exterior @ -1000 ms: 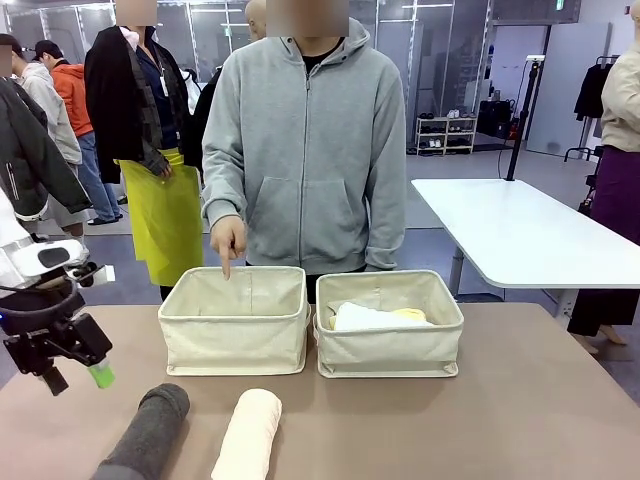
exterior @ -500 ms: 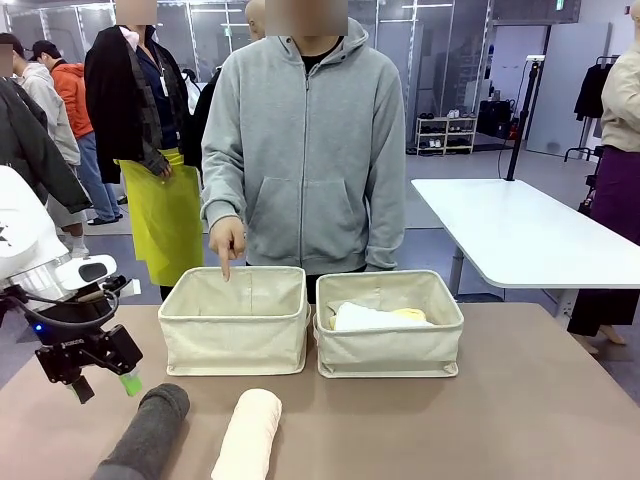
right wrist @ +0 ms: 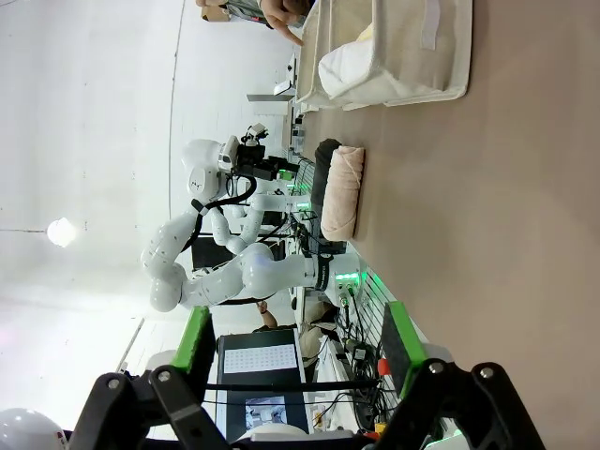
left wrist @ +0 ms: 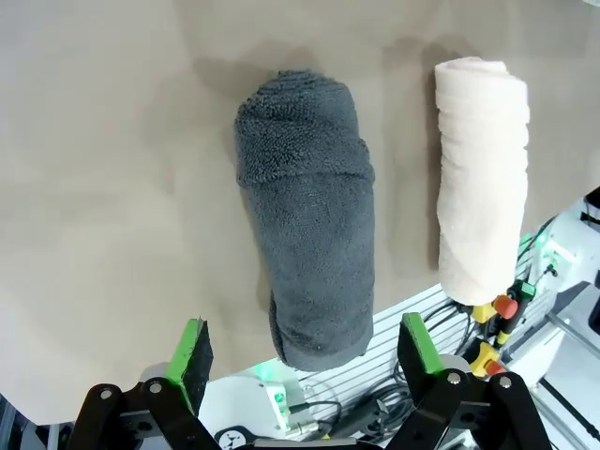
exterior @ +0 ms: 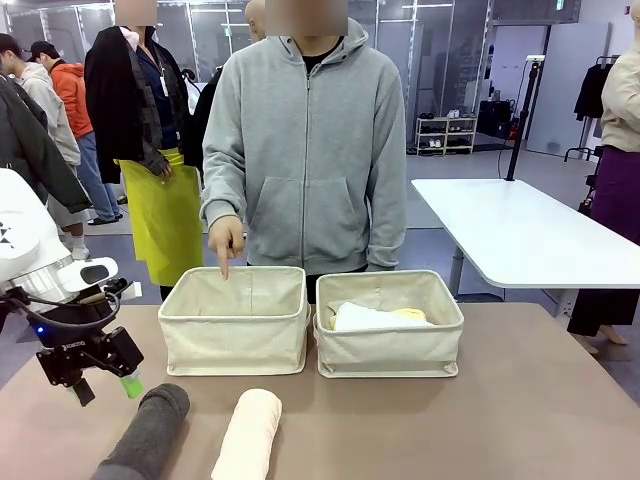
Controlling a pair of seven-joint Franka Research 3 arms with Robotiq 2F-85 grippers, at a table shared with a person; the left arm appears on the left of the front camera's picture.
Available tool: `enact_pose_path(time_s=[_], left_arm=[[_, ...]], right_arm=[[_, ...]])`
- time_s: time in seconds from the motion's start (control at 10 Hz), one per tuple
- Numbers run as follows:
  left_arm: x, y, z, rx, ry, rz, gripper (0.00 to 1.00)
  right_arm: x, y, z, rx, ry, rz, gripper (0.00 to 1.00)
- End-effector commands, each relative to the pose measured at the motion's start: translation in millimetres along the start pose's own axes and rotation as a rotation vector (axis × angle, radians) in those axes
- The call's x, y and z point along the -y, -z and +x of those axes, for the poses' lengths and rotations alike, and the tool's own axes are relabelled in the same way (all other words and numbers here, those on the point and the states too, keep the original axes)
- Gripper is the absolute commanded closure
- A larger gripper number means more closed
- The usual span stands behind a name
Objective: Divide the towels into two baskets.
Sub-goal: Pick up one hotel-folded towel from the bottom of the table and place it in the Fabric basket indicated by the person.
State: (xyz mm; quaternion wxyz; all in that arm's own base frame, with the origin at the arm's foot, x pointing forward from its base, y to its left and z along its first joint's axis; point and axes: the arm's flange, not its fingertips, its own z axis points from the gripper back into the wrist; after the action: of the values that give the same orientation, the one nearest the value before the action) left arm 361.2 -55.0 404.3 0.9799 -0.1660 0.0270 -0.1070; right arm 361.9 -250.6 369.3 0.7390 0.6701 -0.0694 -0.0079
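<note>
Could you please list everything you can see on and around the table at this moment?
dark grey towel: one, dark grey, rolled, near left of the table.
cream towel: one, cream, rolled, beside the dark grey one, not touching it.
white towel: one, white, inside the right basket.
pale yellow towel: one, pale yellow, same basket, beside the white one.
baskets: two, beige, side by side mid-table: left basket, right basket.
table: one, brown, under everything.
person's hand: one, finger pointing down at the left basket.
left claw: one, black with green pads, open, over the dark grey towel.
right claw: one, same colours, open, holding nothing.
</note>
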Motion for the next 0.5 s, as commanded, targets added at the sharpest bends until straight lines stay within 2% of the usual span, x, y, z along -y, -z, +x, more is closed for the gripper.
enact_pose_path(time_s=[0.0,0.4], left_arm=[[1,21,13,-0.006,-0.098,0.021,0.0],[1,63,5,-0.07,-0.127,-0.047,0.0]], right_arm=[[-5,2,-1,-0.002,0.018,-0.02,0.1],[-5,2,-1,-0.002,0.018,-0.02,0.1]])
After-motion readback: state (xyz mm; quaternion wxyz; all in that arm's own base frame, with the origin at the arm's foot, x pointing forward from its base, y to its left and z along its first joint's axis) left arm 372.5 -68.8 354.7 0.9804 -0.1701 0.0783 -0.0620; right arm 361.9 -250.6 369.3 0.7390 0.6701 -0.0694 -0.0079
